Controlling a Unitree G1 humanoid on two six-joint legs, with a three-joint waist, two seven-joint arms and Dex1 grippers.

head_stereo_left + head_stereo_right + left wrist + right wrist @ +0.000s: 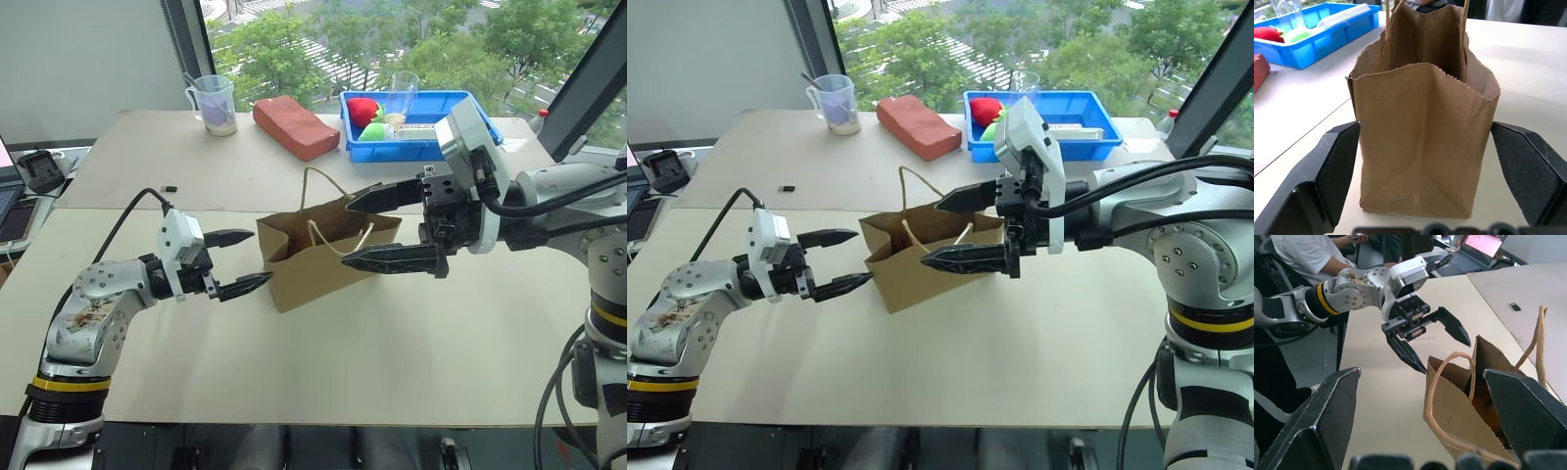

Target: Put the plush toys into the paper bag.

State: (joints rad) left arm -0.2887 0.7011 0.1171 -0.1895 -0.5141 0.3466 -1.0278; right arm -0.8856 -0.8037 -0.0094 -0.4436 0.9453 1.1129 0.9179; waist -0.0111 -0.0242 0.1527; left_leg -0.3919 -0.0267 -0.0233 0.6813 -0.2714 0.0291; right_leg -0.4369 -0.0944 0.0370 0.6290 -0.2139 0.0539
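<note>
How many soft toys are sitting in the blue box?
2. A red soft toy and a green soft toy lie together in the blue box at the far side of the table. More could be hidden behind the robot's right arm.

Both my arms raised, grippers spread wide.

My left gripper (242, 261) reaches level toward the right, fingers parted, nothing between them. My right gripper (377, 228) sits higher, wrist bent so it points across to the left and tips slightly downward, black fingers likewise apart and empty.
</note>
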